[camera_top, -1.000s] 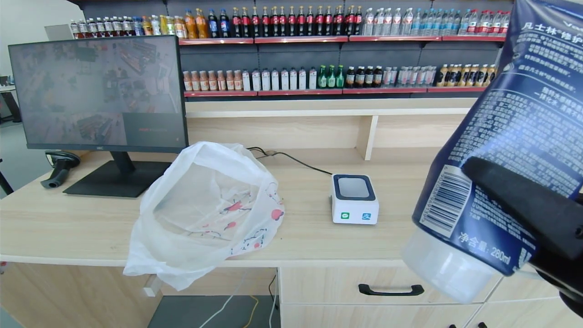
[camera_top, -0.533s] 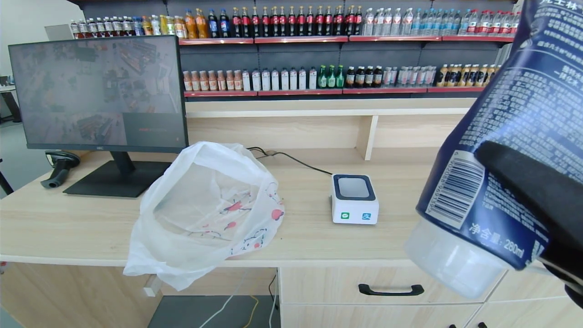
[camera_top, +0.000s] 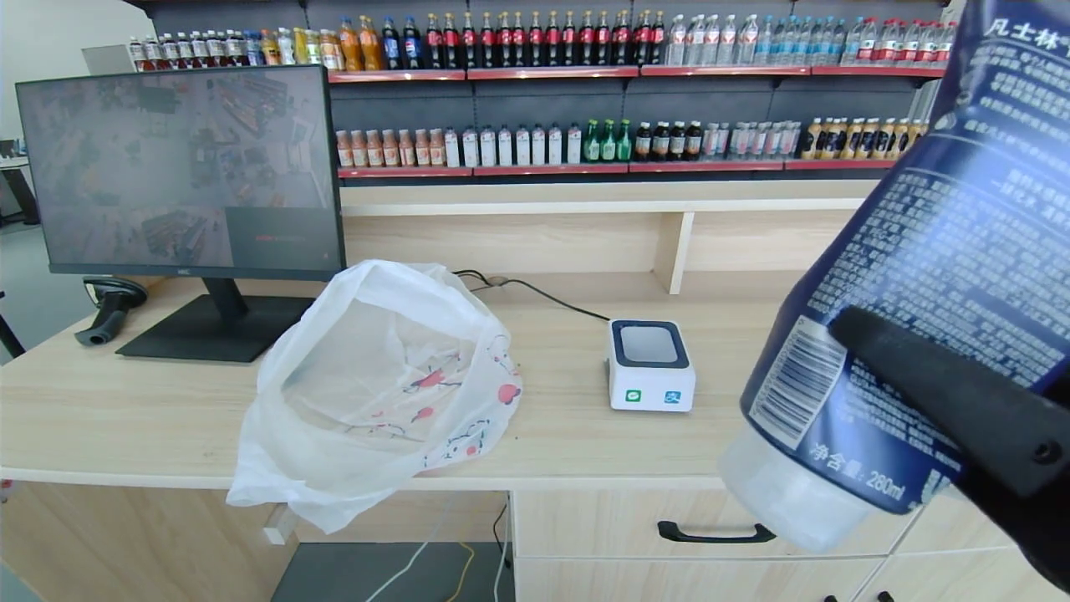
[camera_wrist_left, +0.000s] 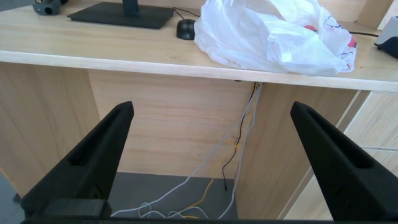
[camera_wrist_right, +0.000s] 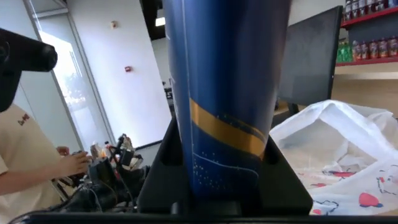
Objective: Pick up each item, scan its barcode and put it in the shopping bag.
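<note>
Right gripper is clamped tight on the dark blue bottle, a black finger pressed across its label. The bottle hangs in the air over the right front edge of the counter, tilted, clear cap pointing down, barcode facing out on the side toward the scanner. That small white scanner sits on the counter right of the middle, window up, well apart from the bottle. Just left of it lies the white shopping bag, mouth open, drooping over the front edge. Down below, the left gripper hangs before the counter's front panel, jaws spread wide, holding nothing. A monitor stands at the back left corner, a handheld scanner beside it.
</note>
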